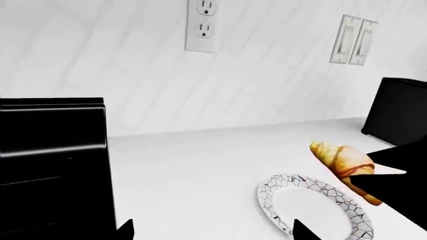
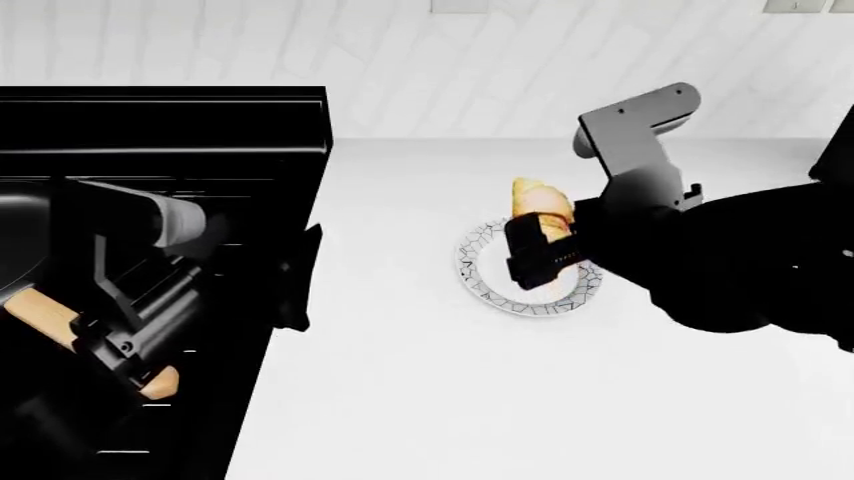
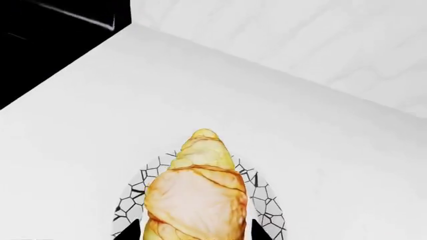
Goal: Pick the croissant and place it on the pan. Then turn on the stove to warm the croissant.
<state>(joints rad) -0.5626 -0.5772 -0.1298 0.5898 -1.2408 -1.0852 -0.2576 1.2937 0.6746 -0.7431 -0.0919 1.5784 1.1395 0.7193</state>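
The golden-brown croissant [image 3: 197,195] sits between the fingers of my right gripper [image 3: 195,235], which is shut on it, and it is held over the white patterned plate [image 3: 267,205]. It also shows in the head view [image 2: 539,203] and the left wrist view [image 1: 340,160]. The glossy black stove [image 2: 160,130] is at the left. The pan's light wooden handle [image 2: 40,312] shows behind my left arm; the pan's black body is partly hidden. My left gripper [image 1: 213,232] is open and empty at the stove's right edge [image 1: 53,160].
The plate [image 2: 487,285] lies on the white counter right of the stove. A black appliance [image 1: 397,117] stands at the counter's far right. A wall outlet [image 1: 202,25] and light switches [image 1: 353,40] are on the white backsplash.
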